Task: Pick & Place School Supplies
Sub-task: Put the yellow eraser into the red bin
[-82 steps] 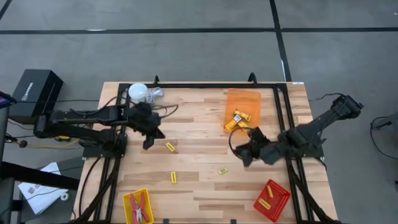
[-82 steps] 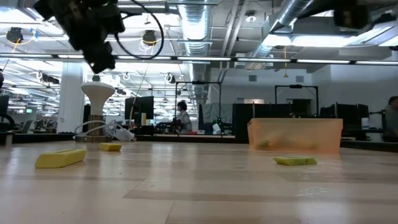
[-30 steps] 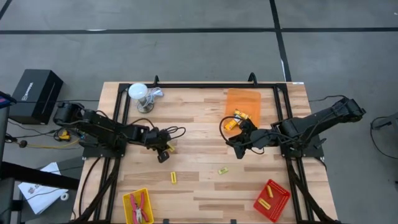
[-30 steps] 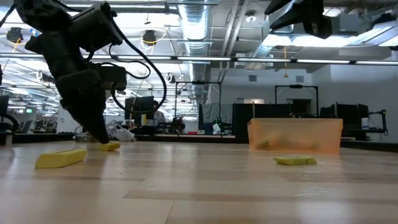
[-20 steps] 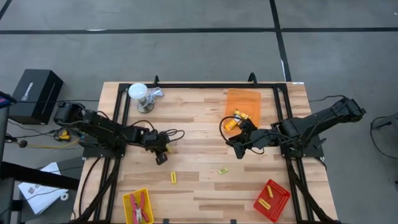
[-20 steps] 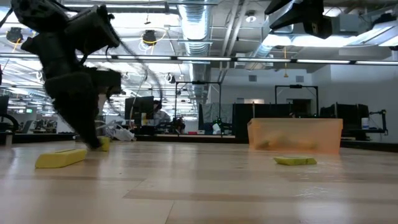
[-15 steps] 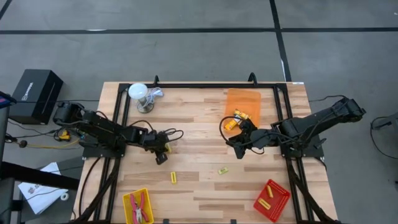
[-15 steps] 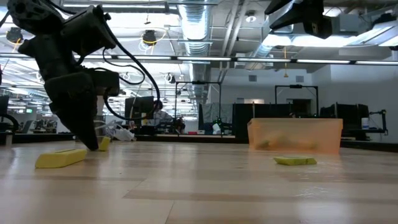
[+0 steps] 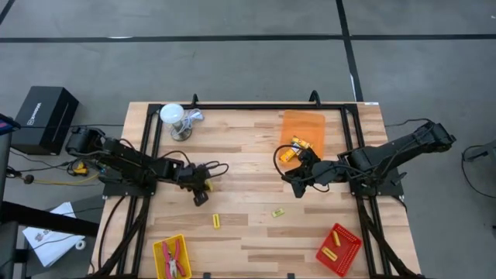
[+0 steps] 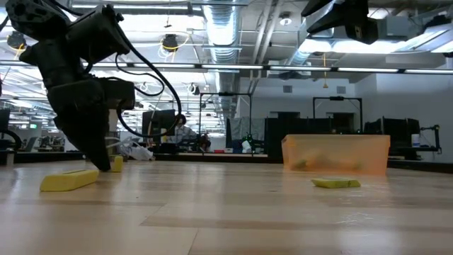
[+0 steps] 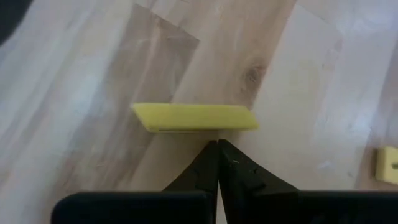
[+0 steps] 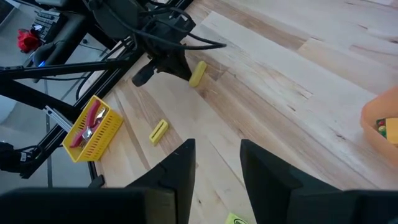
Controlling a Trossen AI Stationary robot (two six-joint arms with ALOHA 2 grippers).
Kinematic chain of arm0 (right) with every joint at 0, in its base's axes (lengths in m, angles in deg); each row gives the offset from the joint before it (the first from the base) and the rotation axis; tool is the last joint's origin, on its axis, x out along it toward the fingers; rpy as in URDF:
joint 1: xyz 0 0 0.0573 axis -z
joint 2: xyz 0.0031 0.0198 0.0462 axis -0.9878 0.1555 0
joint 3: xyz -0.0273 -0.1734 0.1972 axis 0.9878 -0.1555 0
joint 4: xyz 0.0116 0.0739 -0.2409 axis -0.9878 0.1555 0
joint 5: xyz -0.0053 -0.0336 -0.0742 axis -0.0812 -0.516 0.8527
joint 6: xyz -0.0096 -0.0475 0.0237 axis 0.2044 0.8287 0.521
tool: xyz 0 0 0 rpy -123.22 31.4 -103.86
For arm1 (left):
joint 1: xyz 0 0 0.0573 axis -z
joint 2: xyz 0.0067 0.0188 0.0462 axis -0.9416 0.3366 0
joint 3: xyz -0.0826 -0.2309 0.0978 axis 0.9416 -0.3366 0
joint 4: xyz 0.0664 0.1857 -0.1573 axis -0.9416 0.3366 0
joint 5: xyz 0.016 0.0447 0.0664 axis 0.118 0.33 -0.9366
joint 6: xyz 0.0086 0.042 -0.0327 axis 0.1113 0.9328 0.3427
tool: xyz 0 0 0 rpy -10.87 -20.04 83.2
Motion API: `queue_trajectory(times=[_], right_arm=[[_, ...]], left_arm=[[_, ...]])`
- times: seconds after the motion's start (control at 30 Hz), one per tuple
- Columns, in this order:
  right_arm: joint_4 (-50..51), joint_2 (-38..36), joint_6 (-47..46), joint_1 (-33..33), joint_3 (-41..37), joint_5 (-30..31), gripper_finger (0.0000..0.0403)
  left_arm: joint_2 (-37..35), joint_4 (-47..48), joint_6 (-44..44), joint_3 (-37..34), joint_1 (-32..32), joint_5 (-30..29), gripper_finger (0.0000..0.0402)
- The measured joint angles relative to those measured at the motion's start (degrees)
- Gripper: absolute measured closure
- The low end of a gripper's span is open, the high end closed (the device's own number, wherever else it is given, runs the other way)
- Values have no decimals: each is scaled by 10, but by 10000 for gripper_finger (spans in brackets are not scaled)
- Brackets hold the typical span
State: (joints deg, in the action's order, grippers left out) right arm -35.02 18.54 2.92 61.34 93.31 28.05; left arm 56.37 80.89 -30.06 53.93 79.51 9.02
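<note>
A yellow block (image 11: 194, 117) is tipped up on its side on the wooden table, left of centre (image 9: 211, 184). My left gripper (image 11: 217, 144) is shut, and its tips are down at the table against this block (image 10: 117, 163). My right gripper (image 12: 217, 168) hangs open above the table's right half (image 9: 298, 188) with nothing between its fingers. A second yellow block (image 9: 216, 222) and a small yellow-green piece (image 9: 277, 212) lie loose nearer the front edge. My left gripper sets its shut fingertips (image 11: 210, 152) against the block's long side, near its middle (image 11: 214, 128). The fingers slant down from the table's left and stand across the block. The block is tipped up on its side on the table.
An orange tray (image 9: 302, 128) at the back right holds yellow pieces. At the front right a red tray (image 9: 339, 249) holds yellow sticks, and at the front left a yellow tray (image 9: 172, 258) holds red-handled pliers. A white cup (image 9: 173, 118) stands at the back left.
My left gripper, shut throughout, has gone a little toward the table's centre with its tips low. The yellow block beside it has slid a little to the left and turned about on the table. My right arm has kept still.
</note>
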Motion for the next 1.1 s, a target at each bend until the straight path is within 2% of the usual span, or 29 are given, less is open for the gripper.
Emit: queue_trajectory(times=[0.13,0.23,0.4,0.57,0.8,0.9,1.1], right_arm=[[0,0,0,0,0,0,284],[1,0,0,0,0,0,284],[8,0,21,0,0,0,284],[9,0,44,12,0,1,284],[8,0,46,36,0,-3,284],[-1,0,60,45,0,-23,284],[-13,0,65,60,0,-45,284]], left_arm=[[-22,22,0,-1,9,42,401],[-67,82,0,-4,16,66,401],[-157,207,8,-4,26,76,401],[-229,241,66,8,27,84,401],[-229,286,157,59,27,77,398],[-214,295,196,77,27,66,391],[-188,295,238,138,27,53,353]])
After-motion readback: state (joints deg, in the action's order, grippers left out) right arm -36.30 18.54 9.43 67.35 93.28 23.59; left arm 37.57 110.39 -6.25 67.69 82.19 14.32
